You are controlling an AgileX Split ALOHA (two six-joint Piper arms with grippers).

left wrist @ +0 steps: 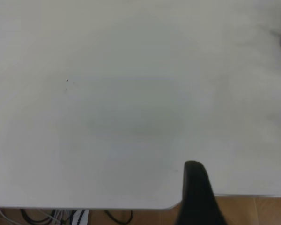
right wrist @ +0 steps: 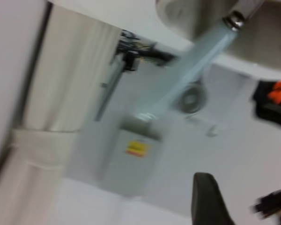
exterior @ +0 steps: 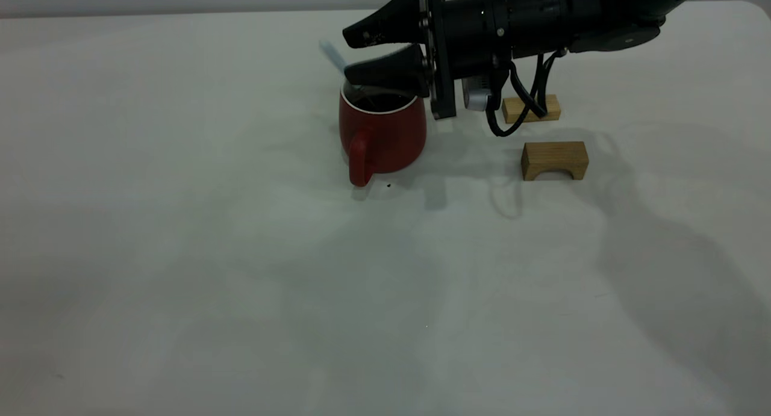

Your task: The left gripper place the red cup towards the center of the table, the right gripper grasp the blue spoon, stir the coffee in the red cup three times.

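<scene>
Plain off-white matte counter [exterior: 241,271], faint shadows. Dark red mug [exterior: 385,136] sits centre-rear, coffee [exterior: 380,102] inside, pale blue spoon [exterior: 333,56] leaning in it. Black right pincer [exterior: 352,53] spread apart above the rim. 2 wooden blocks [exterior: 554,160] nearby. Left pincer [left wrist: 196,197]: cannot tell.

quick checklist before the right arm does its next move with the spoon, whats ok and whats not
1. Red cup upright near the table centre: ok.
2. Blue spoon in the cup, handle leaning on the rim: ok.
3. Right gripper beside the spoon handle: ok. Fingers apart, handle not gripped: not ok for stirring.
4. Coffee in the cup: ok.
5. Dark speck on the table by the cup's handle, spill: cannot tell.
6. Left gripper away at the table edge: ok.
</scene>
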